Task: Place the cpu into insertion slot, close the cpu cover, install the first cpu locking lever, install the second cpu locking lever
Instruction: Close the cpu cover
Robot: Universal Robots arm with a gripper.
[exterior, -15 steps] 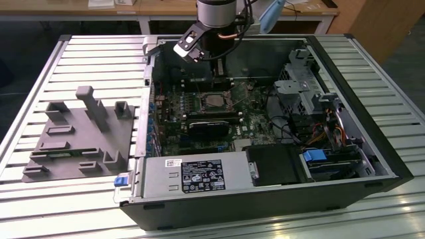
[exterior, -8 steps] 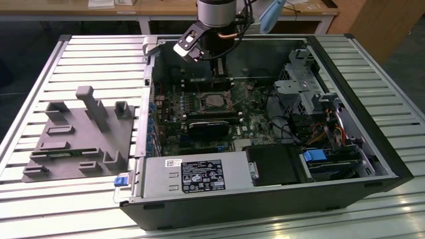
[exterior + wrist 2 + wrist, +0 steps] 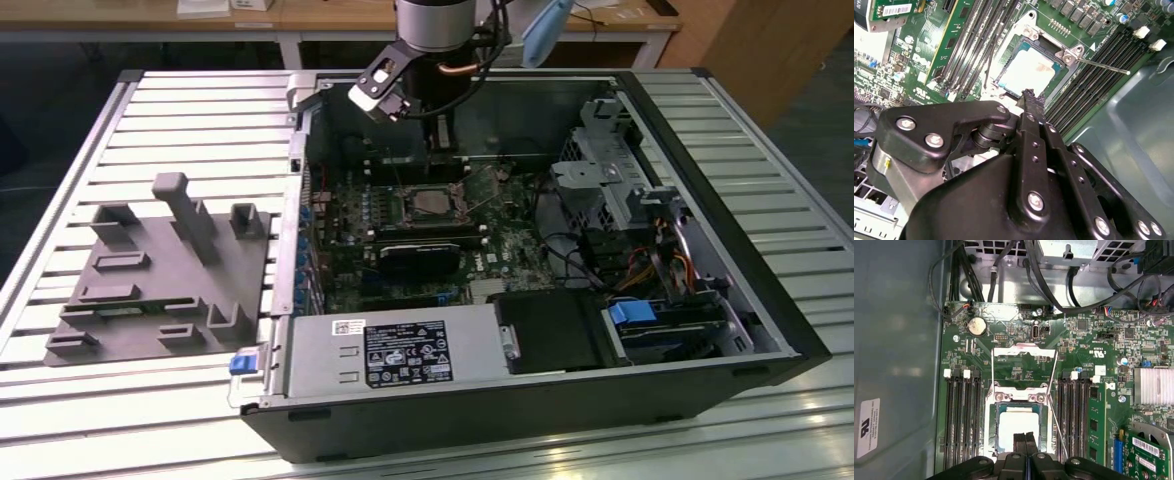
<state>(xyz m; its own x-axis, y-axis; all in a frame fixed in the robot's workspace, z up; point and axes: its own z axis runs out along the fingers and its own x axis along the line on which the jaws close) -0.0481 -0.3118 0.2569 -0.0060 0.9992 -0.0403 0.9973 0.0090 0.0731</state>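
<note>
The cpu (image 3: 1016,426) lies flat in the insertion slot (image 3: 990,426), its pale metal top showing in both wrist views (image 3: 1029,72). At the slot's far side the cpu cover (image 3: 1024,351), a thin silvery frame, stands swung open and is not down over the chip. One thin locking lever (image 3: 1056,430) sticks up free beside the slot, also seen as a straight wire (image 3: 1104,65). My gripper (image 3: 1025,440) hovers just above the near edge of the cpu, fingers pressed together with nothing between them. In the exterior view the gripper (image 3: 438,150) hangs inside the case, behind the slot (image 3: 430,203).
Long black memory slots (image 3: 961,425) flank the socket on both sides. A black fan unit (image 3: 414,255) sits in front of it, with the power supply (image 3: 387,350) nearer still. Cables and a drive cage (image 3: 627,185) fill the exterior view's right. A grey fixture (image 3: 160,270) lies outside the case.
</note>
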